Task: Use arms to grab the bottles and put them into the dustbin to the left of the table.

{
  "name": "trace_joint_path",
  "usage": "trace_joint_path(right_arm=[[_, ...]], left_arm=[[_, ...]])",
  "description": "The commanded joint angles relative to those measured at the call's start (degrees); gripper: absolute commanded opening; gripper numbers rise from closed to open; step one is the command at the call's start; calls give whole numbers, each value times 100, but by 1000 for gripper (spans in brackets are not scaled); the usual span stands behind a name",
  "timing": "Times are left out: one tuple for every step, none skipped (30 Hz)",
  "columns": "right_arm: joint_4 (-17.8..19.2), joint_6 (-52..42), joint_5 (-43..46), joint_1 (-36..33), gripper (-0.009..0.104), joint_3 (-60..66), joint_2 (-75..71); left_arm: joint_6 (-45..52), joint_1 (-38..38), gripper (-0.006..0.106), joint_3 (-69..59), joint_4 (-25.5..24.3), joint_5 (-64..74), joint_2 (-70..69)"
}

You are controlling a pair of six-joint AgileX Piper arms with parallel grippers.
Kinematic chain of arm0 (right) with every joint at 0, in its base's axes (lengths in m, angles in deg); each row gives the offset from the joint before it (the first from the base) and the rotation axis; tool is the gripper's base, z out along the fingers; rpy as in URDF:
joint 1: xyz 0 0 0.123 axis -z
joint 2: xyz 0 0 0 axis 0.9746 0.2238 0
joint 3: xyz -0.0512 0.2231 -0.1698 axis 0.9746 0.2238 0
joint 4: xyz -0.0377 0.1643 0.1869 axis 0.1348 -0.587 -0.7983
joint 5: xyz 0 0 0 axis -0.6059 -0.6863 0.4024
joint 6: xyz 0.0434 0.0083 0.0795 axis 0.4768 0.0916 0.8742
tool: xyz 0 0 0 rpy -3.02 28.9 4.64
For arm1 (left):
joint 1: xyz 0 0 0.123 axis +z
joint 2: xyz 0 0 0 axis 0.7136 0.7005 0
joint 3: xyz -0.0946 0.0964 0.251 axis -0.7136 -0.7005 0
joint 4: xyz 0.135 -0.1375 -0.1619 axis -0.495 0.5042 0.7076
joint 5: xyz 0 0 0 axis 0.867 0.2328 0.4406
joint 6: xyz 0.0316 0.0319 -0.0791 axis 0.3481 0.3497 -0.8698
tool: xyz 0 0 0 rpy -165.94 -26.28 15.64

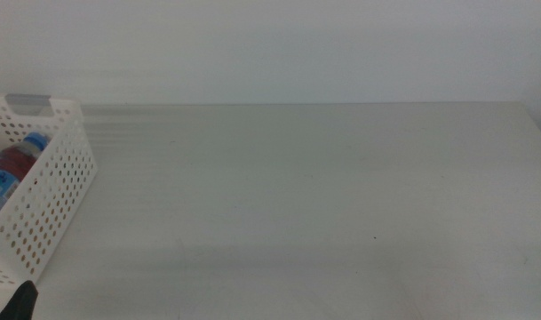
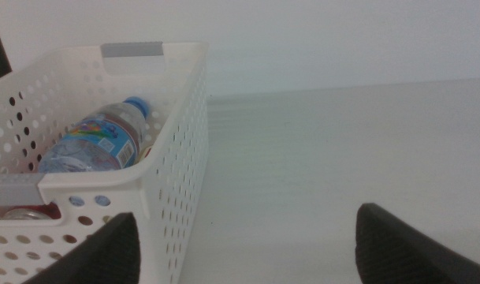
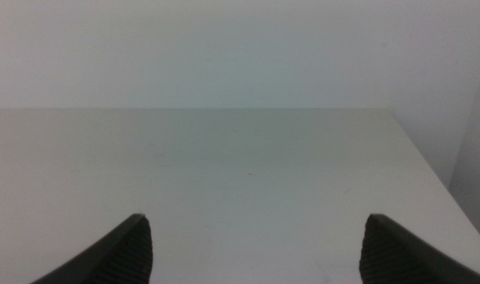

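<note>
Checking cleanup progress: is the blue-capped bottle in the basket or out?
In: the blue-capped bottle lies on its side inside the white basket.

Left hand [image 2: 243,244], right hand [image 3: 255,252]: dark, matte, textured, rounded jaws.

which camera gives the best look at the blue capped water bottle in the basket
The left wrist view: the water bottle lies in the basket, cap and label plain. The middle view shows only part of it at the frame's edge. The right wrist view shows none of it.
</note>
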Motion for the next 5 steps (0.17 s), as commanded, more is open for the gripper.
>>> trace_joint_path(right_arm=[[49,-71,387,89,72,-42,-159],[49,-71,387,110,72,-42,-159],[49,-71,387,125,72,-42,-159],[49,-71,387,133,72,-42,-159],[49,-71,387,133,72,-42,-159]], left_arm=[[-59,3,90,-37,62,-408,-88],[-59,3,90,-37,62,-408,-88],[-59,3,90,-31,62,-430,-88],[-59,3,90,-31,62,-460,-88],[-59,3,90,-31,62,-467,-82]])
